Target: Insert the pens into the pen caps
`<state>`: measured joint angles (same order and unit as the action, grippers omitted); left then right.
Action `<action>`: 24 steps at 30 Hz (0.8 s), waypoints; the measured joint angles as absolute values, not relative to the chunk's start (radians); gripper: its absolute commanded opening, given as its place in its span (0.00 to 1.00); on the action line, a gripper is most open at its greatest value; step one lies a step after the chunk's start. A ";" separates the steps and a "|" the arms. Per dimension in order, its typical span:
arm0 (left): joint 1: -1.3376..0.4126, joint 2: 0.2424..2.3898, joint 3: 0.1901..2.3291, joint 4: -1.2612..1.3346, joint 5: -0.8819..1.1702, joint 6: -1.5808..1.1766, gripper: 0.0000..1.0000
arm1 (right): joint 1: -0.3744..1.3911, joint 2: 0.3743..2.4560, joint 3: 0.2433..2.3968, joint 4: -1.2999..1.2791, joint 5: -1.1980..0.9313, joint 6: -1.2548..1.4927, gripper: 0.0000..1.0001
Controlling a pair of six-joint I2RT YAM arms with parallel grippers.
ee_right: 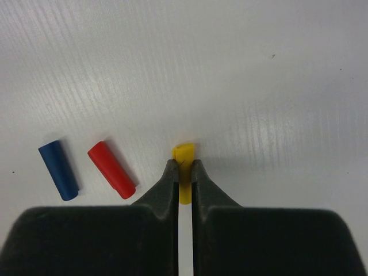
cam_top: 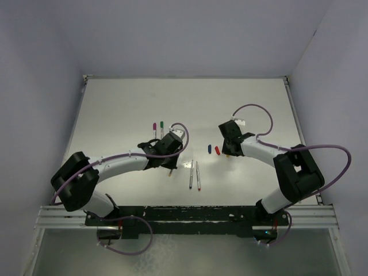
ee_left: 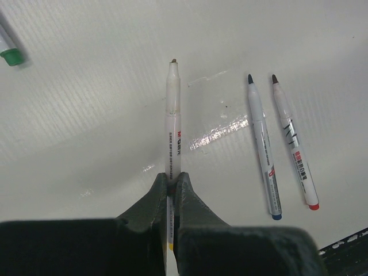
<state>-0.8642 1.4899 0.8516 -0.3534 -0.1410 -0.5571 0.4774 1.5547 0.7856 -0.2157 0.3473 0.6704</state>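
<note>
Left pincer (ee_left: 171,181) is clamping the yellow pen (ee_left: 173,115), tip outward, right pincer (ee_right: 184,169) is nipping the yellow cap (ee_right: 184,152) near the red cap (ee_right: 111,169) — next move is likely calling for tip-to-mouth alignment.

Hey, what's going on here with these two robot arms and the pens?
The left claw grips an uncapped pen by its rear end, and the right claw pinches the yellow cap. They are apart, so that pen is not capped yet. The blue cap and red cap lie loose on the table; a blue-ended pen and a red-ended pen lie uncapped nearby. The purple-capped pen and green-capped pen are done.
</note>
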 measured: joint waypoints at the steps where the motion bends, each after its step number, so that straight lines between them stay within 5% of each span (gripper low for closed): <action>1: -0.864 1.488 0.852 -0.353 -0.141 -0.557 0.00 | 0.479 1.556 0.789 -0.221 0.350 0.671 0.00; 14: -0.863 1.469 0.826 -0.324 -0.142 -0.556 0.00 | 0.491 1.522 0.780 -0.226 0.343 0.663 0.00; 24: -0.859 1.390 0.783 -0.214 -0.127 -0.555 0.00 | 0.493 1.231 0.737 -0.002 0.314 0.588 0.00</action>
